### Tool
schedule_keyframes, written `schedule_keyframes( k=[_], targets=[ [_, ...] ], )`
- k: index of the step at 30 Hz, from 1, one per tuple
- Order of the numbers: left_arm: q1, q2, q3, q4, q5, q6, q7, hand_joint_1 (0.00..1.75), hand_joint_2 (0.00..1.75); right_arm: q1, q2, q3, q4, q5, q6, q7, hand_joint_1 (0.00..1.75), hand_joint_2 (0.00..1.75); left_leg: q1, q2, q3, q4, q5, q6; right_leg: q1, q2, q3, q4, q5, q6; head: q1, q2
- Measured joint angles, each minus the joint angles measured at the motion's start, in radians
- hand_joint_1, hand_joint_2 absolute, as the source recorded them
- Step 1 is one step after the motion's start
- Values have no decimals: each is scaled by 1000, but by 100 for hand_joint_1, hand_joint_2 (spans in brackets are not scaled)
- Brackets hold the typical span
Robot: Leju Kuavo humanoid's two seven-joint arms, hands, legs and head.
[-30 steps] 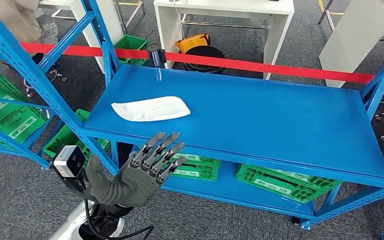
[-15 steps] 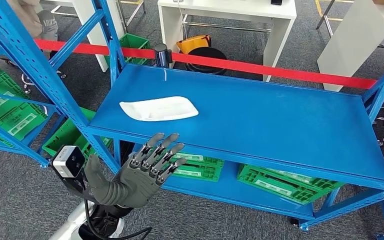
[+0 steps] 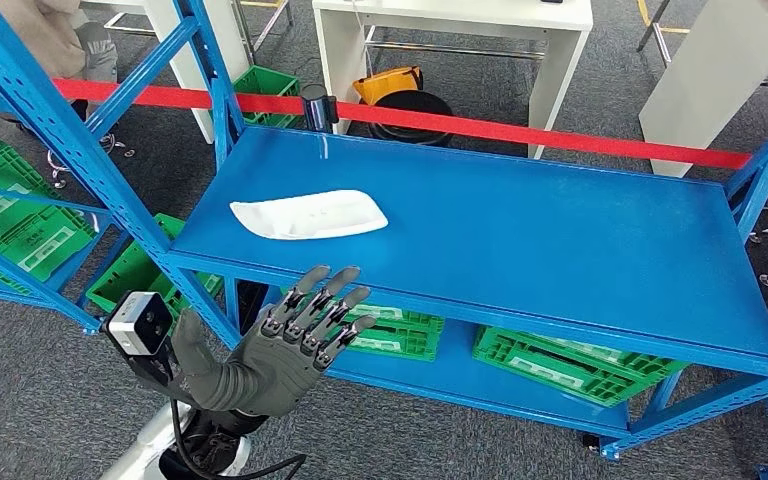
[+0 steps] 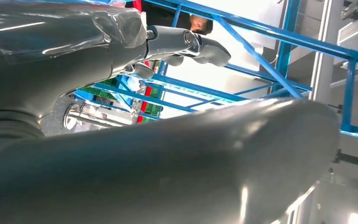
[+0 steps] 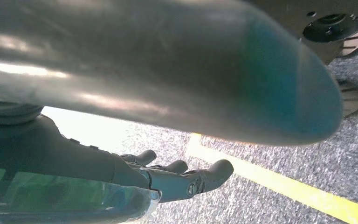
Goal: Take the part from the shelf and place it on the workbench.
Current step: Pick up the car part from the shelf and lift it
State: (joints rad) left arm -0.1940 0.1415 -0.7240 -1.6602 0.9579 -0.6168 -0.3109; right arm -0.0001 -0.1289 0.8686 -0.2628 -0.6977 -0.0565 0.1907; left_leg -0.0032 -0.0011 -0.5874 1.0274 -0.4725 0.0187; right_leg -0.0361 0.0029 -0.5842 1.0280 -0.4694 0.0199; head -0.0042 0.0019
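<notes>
Whole view drifts slightly left since half-second ago: camera shift, things unmoved. Left hand (image 3: 280,345) raised before shelf (image 3: 560,250) front edge, fingers spread, empty. White part (image 3: 308,215) untouched near shelf's left end. Right hand (image 5: 168,179) hangs over floor, loosely extended, empty. Reach not begun.

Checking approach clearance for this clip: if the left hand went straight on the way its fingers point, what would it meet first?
Probably the front edge of the blue shelf. The left hand is raised, open, fingers aimed up toward that edge, in front of the white part. Depth is unclear; it might pass over the edge.
</notes>
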Motion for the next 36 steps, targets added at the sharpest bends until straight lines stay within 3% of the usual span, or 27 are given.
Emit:
schedule_keyframes(
  k=[4, 6, 7, 8, 10, 11, 14, 15, 18, 19, 20, 21, 23, 25, 27, 30, 31, 34, 35, 36],
  targets=[
    [0, 0, 0, 0, 0, 0, 0, 0, 0, 0, 0, 0, 0, 0, 0, 0, 0, 0, 0, 0, -1, 2, -2, -1, 0, 0, 0, 0, 0, 0, 0, 0],
    [-1, 0, 0, 0, 0, 0, 0, 0, 0, -1, -2, 0, 0, 0, 0, -1, 0, 0, 4, 0, -35, 80, -46, -10, 0, 0, 0, 0, 0, -6, -1, 0],
    [0, 1, 0, 0, 0, 0, 0, 0, 0, -1, -2, 0, 0, 0, 0, -1, 0, 0, 7, 0, -69, 154, -79, -16, 0, 0, -1, 0, 0, -9, -1, 0],
    [0, 2, 0, 0, 0, 0, 0, 0, 0, -1, -3, 0, 0, 0, 0, -1, 0, 0, 10, 0, -79, 175, -79, -17, 2, 1, 0, 0, 0, -12, -2, 0],
    [1, 3, 1, 0, 0, 0, 0, 0, 0, -1, 0, 0, -1, 0, 0, -2, 0, 0, 6, 1, -39, 91, -33, -1, 6, 3, 0, -1, 2, -8, -1, 0],
    [0, 4, 1, 0, 0, 0, 0, 0, 0, -2, 1, 0, -2, 0, 0, -2, 0, 0, 1, 1, -3, 15, 1, 10, 5, 4, 0, -2, 3, -4, -1, 0],
    [-1, 4, 1, -1, 0, 0, 0, 0, 0, -1, 4, 0, -3, 0, 0, -4, 0, 0, -2, 2, 20, -34, 17, 25, 5, 2, 0, -8, 5, 13, 0, 0],
    [-2, 4, 1, -2, 0, 0, 0, 0, 0, -1, 4, 0, -3, 0, 0, -4, 0, 0, 0, 3, 28, -47, 25, 30, 6, 2, -9, 11, -7, 12, 0, 0],
    [-2, 1, 0, -2, 0, 0, 0, 0, 0, -1, 1, 0, -3, 0, 0, -5, 0, 0, 1, 6, 35, -63, 38, 38, 6, 1, -89, 183, -83, 2, 2, 0],
    [-1, 1, 0, -1, 0, 0, 0, 0, 0, 1, -1, 0, -3, 0, 0, -5, 0, 0, -1, 5, 34, -63, 38, 38, 6, 1, -115, 238, -100, 3, 2, 0],
    [1, 1, -1, -1, 0, 0, 0, 0, 0, 2, -2, 0, -3, 0, 0, -5, 0, 0, -2, 5, 33, -61, 38, 38, 6, 1, -123, 257, -101, 9, 2, 0],
    [1, 0, -1, 0, 0, 0, 0, 0, 0, 3, -3, 0, -3, 0, 0, -5, 0, 0, -3, 4, 33, -59, 37, 37, 5, 0, -113, 237, -88, 17, 2, 0],
    [1, 0, -1, 0, 0, 0, 0, 0, 0, 2, -4, 0, -3, 0, 0, -5, 0, 0, -3, 2, 32, -51, 33, 32, 5, -2, -46, 101, -37, 32, 2, 0],
    [1, -1, 0, 0, 0, 0, 0, 0, 0, 1, -5, 0, -4, 0, 0, -5, 0, 0, -8, 0, 27, -38, 25, 22, 7, -3, 6, -2, -4, 26, 1, 0],
    [1, 0, 0, 0, 0, 0, 0, 0, 0, 0, -5, 0, -4, 0, 0, -5, 0, 0, -10, 0, 23, -32, 21, 14, 11, -3, 14, -17, 2, 10, 0, 0],
    [0, 0, 0, 0, -2, 0, 4, 0, 0, 0, -2, 0, -4, -4, 10, -4, 0, 0, -4, 0, 13, -8, 3, 1, 5, -2, 15, -21, 8, -6, -1, 0],
    [-1, 1, 0, 0, -4, 1, 11, 0, 0, -1, 0, 0, -4, -9, 24, -4, 0, 0, -1, 0, -5, 31, -22, -6, 2, -2, 15, -22, 10, -11, -1, 0],
    [-2, 9, -4, 0, -8, 6, 33, 0, 0, -6, 21, 0, -1, -24, 61, -4, 0, 0, 11, 0, -92, 220, -113, -24, 5, -1, 11, -21, 12, -17, -2, 0],
    [-2, 11, -6, 0, -8, 8, 35, 0, 0, -7, 30, 0, 1, -26, 63, -4, 0, 0, 13, 0, -107, 252, -118, -26, 5, -1, 10, -21, 12, -17, -2, 0],
    [-2, 13, -7, 0, -8, 9, 36, 0, 0, -8, 38, 0, 3, -27, 64, -4, 0, 0, 14, 0, -103, 246, -105, -26, 6, -1, 11, -21, 12, -17, -2, 0]
  ],
)
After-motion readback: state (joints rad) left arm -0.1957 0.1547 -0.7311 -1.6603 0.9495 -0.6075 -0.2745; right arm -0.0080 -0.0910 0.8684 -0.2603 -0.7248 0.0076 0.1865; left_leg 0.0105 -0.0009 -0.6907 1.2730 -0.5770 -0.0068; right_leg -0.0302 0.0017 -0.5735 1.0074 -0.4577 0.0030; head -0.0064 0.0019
